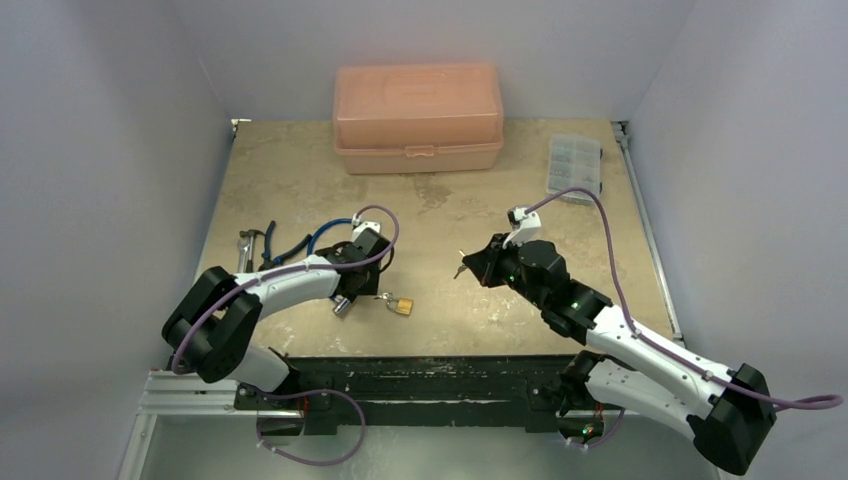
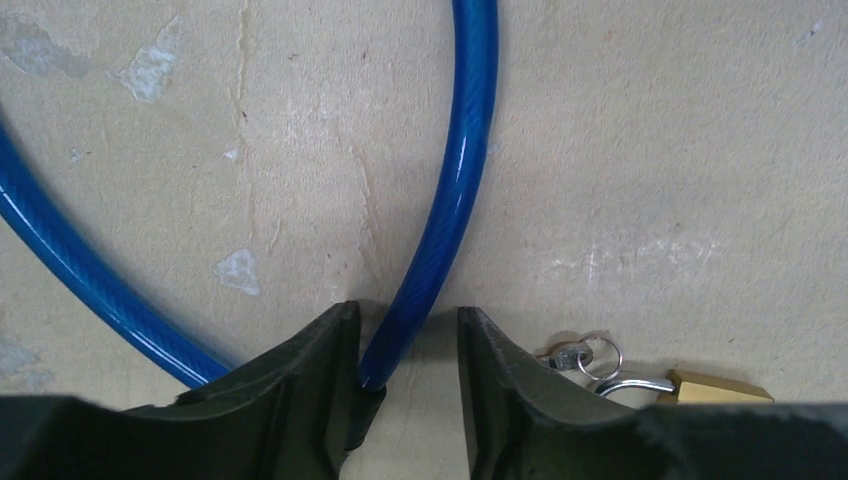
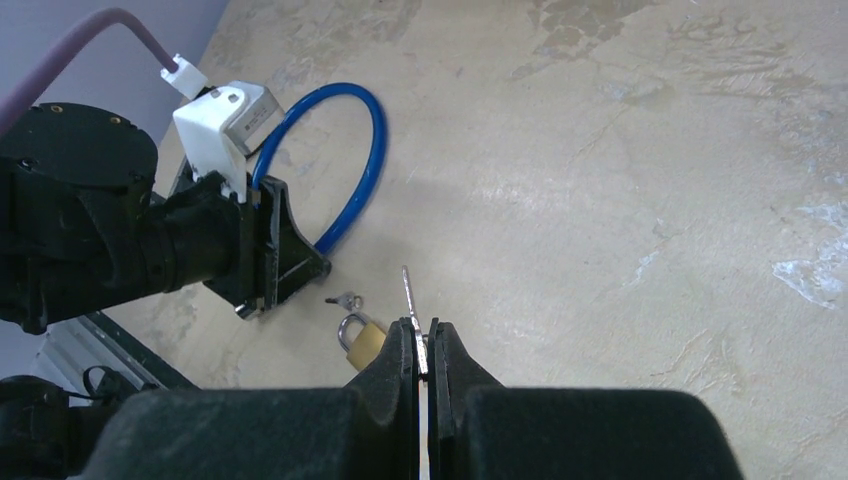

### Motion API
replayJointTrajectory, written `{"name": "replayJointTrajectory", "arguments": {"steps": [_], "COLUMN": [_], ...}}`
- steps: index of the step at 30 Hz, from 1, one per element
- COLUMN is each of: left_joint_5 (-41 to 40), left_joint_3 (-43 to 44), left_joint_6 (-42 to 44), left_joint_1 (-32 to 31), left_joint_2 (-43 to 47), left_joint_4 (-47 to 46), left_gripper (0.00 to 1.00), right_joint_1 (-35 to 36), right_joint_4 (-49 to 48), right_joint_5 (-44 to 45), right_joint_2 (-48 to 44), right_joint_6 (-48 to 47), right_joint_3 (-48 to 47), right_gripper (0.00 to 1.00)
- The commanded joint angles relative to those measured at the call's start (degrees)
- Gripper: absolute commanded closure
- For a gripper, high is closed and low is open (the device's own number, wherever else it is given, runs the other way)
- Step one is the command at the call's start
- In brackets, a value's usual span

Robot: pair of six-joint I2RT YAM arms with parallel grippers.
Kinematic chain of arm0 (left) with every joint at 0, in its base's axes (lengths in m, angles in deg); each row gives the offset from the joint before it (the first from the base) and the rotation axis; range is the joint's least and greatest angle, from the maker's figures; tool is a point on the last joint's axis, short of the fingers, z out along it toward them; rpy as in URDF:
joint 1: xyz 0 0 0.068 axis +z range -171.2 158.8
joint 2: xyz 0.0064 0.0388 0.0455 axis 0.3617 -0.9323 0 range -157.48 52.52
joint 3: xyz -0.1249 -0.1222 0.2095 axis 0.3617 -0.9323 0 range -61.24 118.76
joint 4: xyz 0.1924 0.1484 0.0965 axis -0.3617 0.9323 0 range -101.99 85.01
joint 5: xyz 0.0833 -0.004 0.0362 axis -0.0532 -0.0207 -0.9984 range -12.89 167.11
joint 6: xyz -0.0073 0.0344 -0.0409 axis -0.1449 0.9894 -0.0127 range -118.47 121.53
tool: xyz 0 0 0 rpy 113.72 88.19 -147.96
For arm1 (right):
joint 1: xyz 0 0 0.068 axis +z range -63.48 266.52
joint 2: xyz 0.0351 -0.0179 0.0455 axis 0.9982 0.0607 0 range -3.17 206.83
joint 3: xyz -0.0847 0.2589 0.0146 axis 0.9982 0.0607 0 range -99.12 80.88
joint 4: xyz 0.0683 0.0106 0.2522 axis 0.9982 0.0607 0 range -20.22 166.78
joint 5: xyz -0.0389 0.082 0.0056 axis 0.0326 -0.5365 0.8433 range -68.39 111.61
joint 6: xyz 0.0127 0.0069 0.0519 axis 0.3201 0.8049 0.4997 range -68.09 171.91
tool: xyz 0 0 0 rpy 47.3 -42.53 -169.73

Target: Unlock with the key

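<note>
My right gripper [image 3: 422, 335] is clenched on the key [image 3: 408, 295]: the two fingertips are pressed flat together with the metal pinched between them. The key is a thin, bright silver sliver, seen almost edge-on, and its narrow blade sticks out of the tips toward twelve o'clock in the right wrist view. The end inside the grip is hidden, so I cannot tell whether it carries a ring.

From above, the key is a tiny glint at the tip of my right gripper, held over the middle of the table [image 1: 560, 300] and off its surface. It sits at about two o'clock from the brass padlock [image 1: 400, 305] and apart from it.

The padlock lies on the table just beside my left gripper [image 2: 407, 315], at about four o'clock from it in the top view. A second small key [image 2: 570, 355] on a ring lies against its silver shackle.

My left gripper is down at the table with its jaws parted around the blue cable [image 2: 450, 200]. The cable runs in from twelve o'clock and ends between the fingers [image 2: 300, 390]. It lies against the finger at nine o'clock, with a gap to the finger at three o'clock, so that gripper is not clamped on anything
</note>
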Motion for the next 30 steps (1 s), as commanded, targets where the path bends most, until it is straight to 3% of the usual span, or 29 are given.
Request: {"name": "replayJointTrajectory", "arguments": {"steps": [1, 3, 9, 15, 21, 30], "left_joint_5": [0.1, 1.97, 0.62, -1.89, 0.47, 2.41], "left_joint_3": [-1.54, -1.81, -1.15, 2.75, 3.5, 8.19], "left_joint_6": [-1.47, -1.49, -7.4, -21.88, -34.05, -38.2], "left_joint_1": [2.51, 3.65, 4.08, 4.54, 5.98, 9.21], "left_joint_2": [-1.51, -1.87, 1.79, 3.04, 2.55, -3.01], "left_joint_4": [-4.7, -5.72, -5.31, -0.17, -2.88, -7.68], "left_gripper": [0.72, 1.0, 1.0, 1.0, 1.0, 1.0], "right_joint_1": [0.14, 0.13, 0.13, 0.13, 0.13, 0.13], "right_joint_4": [0.95, 1.19, 1.85, 2.04, 2.67, 4.17], "right_joint_5": [1.62, 1.96, 3.07, 4.06, 4.42, 4.48], "right_joint_2": [-1.55, -1.95, -2.79, -2.84, -3.27, -5.15], "right_joint_6": [-1.03, -1.37, -1.98, -1.94, -1.87, -1.35], "right_joint_3": [0.19, 0.23, 0.19, 0.53, 0.88, 1.67], "right_gripper": [1.0, 1.0, 1.0, 1.0, 1.0, 1.0]}}
